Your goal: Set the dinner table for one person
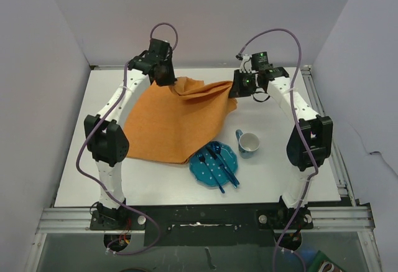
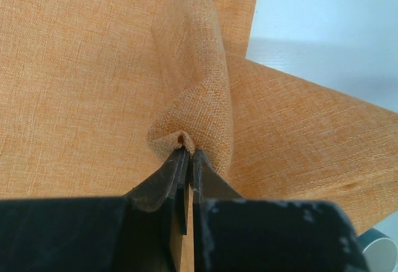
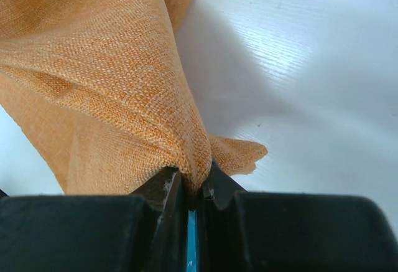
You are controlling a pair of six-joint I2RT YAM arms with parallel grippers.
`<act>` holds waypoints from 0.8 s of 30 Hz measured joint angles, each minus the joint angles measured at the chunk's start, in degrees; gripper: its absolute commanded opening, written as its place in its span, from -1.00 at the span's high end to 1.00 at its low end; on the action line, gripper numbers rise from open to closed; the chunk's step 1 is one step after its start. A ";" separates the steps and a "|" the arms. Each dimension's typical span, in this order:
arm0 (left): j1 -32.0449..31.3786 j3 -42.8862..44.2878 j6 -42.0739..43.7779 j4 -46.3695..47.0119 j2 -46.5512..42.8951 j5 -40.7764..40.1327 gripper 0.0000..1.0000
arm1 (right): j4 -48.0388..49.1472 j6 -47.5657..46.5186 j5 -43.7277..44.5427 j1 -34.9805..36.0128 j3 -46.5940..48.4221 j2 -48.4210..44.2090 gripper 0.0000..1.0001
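Note:
An orange cloth (image 1: 174, 119) lies rumpled across the far middle of the white dinner table (image 1: 280, 178), with its far edge lifted. My left gripper (image 1: 166, 76) is shut on the cloth's far part; the left wrist view shows the jaws (image 2: 188, 150) pinching a fold of the cloth (image 2: 93, 66). My right gripper (image 1: 239, 88) is shut on the far right corner, and in the right wrist view the cloth (image 3: 106, 66) is bunched between the jaws (image 3: 196, 175) above the table (image 3: 311, 66).
A blue plate (image 1: 214, 163) carrying blue cutlery sits near the front, its far edge touching or slightly over the cloth's near corner. A blue-and-white cup (image 1: 249, 142) stands just right of it; its rim (image 2: 379, 250) shows in the left wrist view. White walls enclose the table.

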 measured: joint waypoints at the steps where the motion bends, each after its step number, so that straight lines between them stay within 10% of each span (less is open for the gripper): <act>1: 0.00 -0.31 0.00 0.00 0.00 0.04 1.00 | -0.09 -0.13 0.00 -0.50 0.02 -0.11 1.00; 24: -1.16 -1.95 -0.20 3.13 -0.11 4.09 1.00 | -2.71 -1.20 0.42 -9.60 2.80 4.09 1.00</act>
